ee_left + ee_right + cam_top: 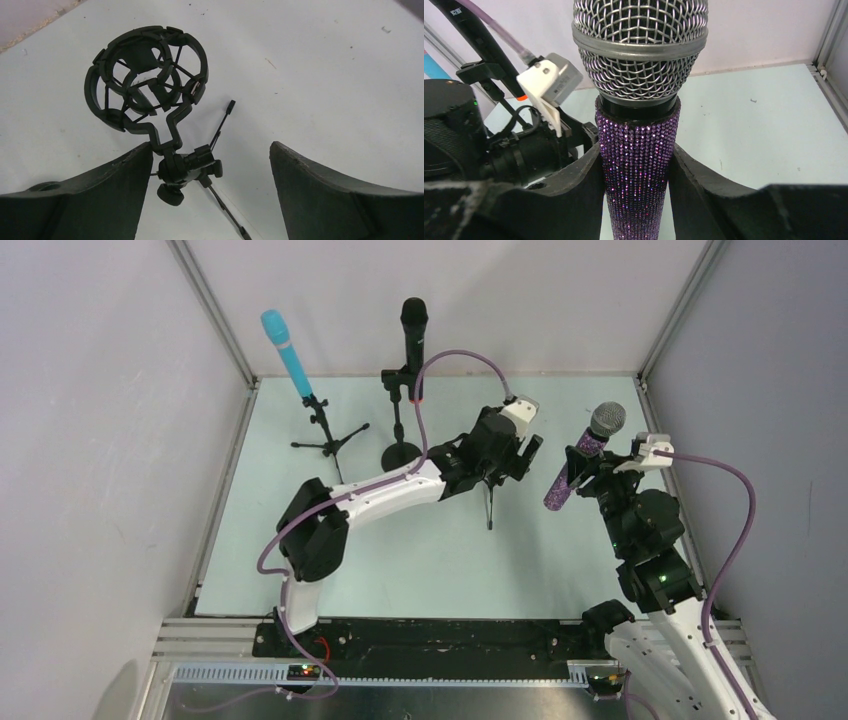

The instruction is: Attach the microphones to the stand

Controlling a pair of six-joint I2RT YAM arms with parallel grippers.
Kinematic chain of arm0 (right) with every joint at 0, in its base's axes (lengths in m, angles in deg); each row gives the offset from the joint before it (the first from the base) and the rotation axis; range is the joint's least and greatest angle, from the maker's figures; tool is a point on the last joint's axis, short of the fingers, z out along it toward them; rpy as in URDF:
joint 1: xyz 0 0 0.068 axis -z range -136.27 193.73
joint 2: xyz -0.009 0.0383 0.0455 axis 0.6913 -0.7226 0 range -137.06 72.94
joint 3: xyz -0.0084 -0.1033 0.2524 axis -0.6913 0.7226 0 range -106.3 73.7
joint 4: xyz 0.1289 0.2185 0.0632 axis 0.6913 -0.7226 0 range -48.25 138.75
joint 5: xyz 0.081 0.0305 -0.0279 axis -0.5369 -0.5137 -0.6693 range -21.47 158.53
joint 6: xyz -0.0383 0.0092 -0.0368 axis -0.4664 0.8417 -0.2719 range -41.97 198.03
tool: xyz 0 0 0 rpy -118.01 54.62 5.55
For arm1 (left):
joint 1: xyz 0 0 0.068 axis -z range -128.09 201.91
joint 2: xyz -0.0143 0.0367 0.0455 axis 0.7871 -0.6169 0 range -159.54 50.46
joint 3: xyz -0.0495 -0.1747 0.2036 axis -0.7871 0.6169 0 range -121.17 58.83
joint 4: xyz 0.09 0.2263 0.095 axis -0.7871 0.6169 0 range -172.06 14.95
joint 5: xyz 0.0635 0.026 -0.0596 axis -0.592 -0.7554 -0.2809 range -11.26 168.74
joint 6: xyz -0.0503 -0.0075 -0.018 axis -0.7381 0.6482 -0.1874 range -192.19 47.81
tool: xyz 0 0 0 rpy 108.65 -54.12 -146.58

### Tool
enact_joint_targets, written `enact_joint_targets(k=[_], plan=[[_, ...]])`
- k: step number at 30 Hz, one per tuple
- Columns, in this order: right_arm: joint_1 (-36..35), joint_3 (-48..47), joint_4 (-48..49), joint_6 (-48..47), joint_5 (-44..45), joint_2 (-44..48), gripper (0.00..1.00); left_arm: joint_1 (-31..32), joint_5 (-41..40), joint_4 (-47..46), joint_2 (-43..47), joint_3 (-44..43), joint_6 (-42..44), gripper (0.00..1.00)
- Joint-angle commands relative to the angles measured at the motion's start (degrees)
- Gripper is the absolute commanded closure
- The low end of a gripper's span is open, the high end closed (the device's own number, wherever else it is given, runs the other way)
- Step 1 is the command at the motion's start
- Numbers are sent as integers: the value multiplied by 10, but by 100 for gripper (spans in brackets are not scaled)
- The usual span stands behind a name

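1. left arm stretches forward over the bench (300,570), left claw (210,145) wide open, holding nothing, above the shock-mount stand (170,125).
2. right arm bent upright, right claw (636,165) grips the purple microphone (639,135), head up.

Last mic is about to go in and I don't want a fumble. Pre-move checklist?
1. Grip of right gripper on purple mic: ok, clamped on both sides of the glitter body.
2. Vacancy of shock mount: ok, empty.
3. Hold of left gripper on third stand: not ok, jaws open, stand loose between them.
4. Alignment of mic to mount: not ok, mic sits off to its right.
5. Seating of turquoise mic and black mic: ok, both mounted.
6. Tightness of the mount's clamp: cannot tell.
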Motion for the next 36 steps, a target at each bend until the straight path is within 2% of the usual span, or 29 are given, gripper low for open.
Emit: enact_joint_targets(k=[1,3,6,7,12,18,33,36], plan=[[3,-7,29,-6,-8,7,100,3,-12,-10,-13,-32,46,12],[3,-7,29,-4,-11,5,100,3,2,-10,-16,-31,58,20],[3,-7,33,-4,-14,5,100,3,17,-9,-13,-25,65,43],[3,-7,34,-3,-15,4,100,3,19,-9,-11,-23,66,47],[4,-7,40,-1,-29,3,100,3,25,-10,18,6,98,54],[4,-8,52,4,-44,-2,100,3,42,-10,61,43,87,72],[4,-8,81,10,-60,-12,100,15,63,-11,169,154,30,77],[4,-8,83,9,-64,-16,100,17,62,-12,173,162,31,73]])
